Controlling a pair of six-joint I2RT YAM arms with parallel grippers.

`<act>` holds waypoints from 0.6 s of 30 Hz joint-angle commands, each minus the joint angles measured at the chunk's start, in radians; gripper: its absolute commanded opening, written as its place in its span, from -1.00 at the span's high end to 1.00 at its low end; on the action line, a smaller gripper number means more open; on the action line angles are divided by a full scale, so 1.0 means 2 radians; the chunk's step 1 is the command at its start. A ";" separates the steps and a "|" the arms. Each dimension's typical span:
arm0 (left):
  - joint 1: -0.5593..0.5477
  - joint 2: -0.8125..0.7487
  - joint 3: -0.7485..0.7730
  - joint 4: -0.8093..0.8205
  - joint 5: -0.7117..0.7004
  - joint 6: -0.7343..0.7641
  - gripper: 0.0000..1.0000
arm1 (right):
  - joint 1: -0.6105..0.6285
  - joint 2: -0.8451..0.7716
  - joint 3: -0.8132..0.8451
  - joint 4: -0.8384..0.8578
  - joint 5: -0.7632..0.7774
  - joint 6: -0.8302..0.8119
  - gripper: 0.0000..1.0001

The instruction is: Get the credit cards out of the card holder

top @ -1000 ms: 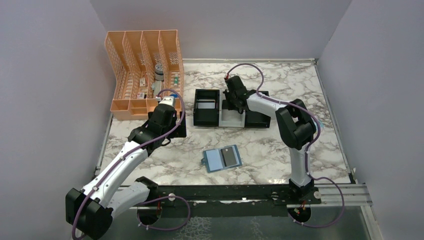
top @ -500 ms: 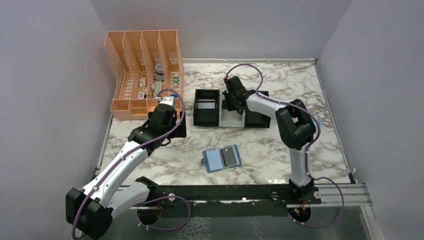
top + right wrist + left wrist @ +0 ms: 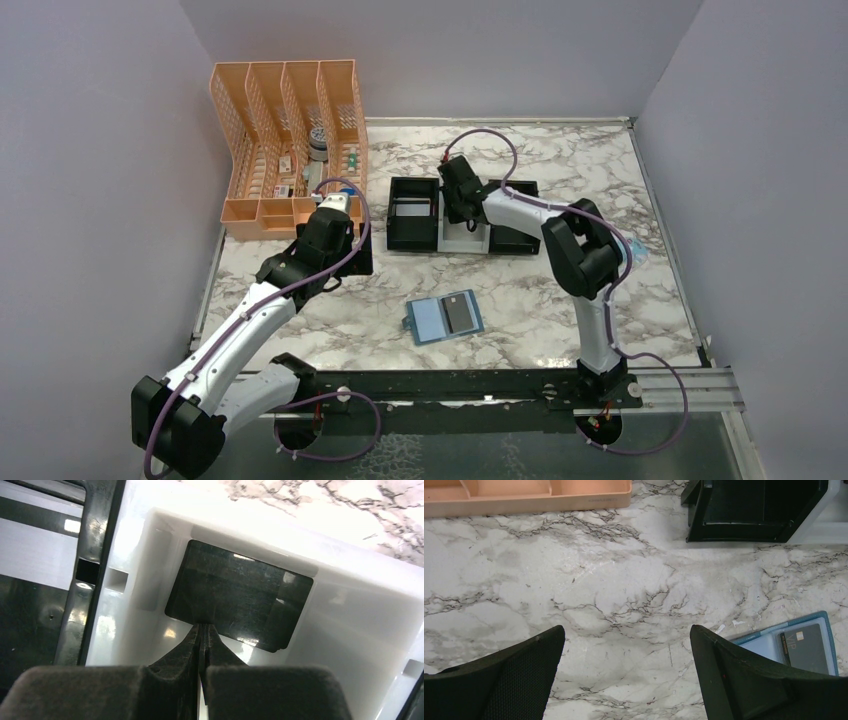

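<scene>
My right gripper [image 3: 202, 626] is pinched shut, tips at the black card [image 3: 240, 592] in the tray [image 3: 350, 610]. Left gripper [image 3: 626, 632] gapes wide.

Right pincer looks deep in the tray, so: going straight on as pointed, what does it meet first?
The black card in the white compartment; the right pincer, shut, seems to touch its edge, depth unclear.

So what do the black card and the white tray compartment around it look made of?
Black card: probably plastic with a glossy finish, since it shows bright glints and faint scuffs. White compartment: looks like moulded plastic, smooth and shiny, with soft highlights on its rounded walls. Neither can be confirmed by sight alone.
</scene>
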 commanded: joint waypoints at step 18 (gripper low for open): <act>0.001 -0.002 -0.002 0.004 -0.002 0.005 -0.99 | 0.001 -0.022 -0.018 0.012 -0.031 -0.014 0.92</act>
